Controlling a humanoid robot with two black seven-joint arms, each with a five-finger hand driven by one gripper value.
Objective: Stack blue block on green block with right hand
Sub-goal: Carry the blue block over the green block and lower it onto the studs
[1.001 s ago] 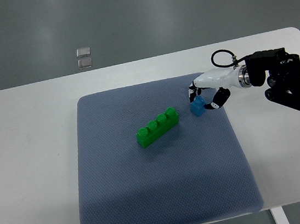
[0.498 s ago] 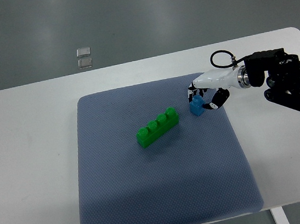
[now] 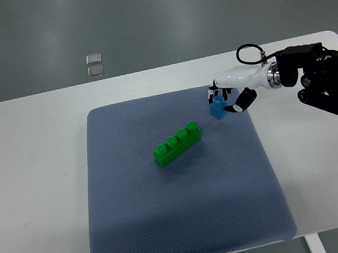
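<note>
Item, right hand [image 3: 224, 100]: my working hand, arm entering from the right edge, fingers curled round the blue block [image 3: 218, 109] and gripping it near the upper right corner of the mat. Whether the block is clear of the cloth I cannot tell from this steep view. Item, green block [image 3: 178, 143]: a four-stud brick lying slantwise near the middle of the blue-grey mat [image 3: 188, 224], apart from the hand, to its lower left. Step in hand, as I judge it: carry and place. I would take the blue block up enough to pass above the studs, travel down-left, turn the wrist so the block squares with the brick's slant, settle it over one or two studs, then press straight down before letting go. A push from the side would likely skid the brick on the cloth. Item, white table [image 3: 33, 182]: bare around the mat. Item, two small clear squares [image 3: 95, 64]: on the floor beyond the far edge, no concern. Nothing lies between hand and brick. Left arm: not in view.
</note>
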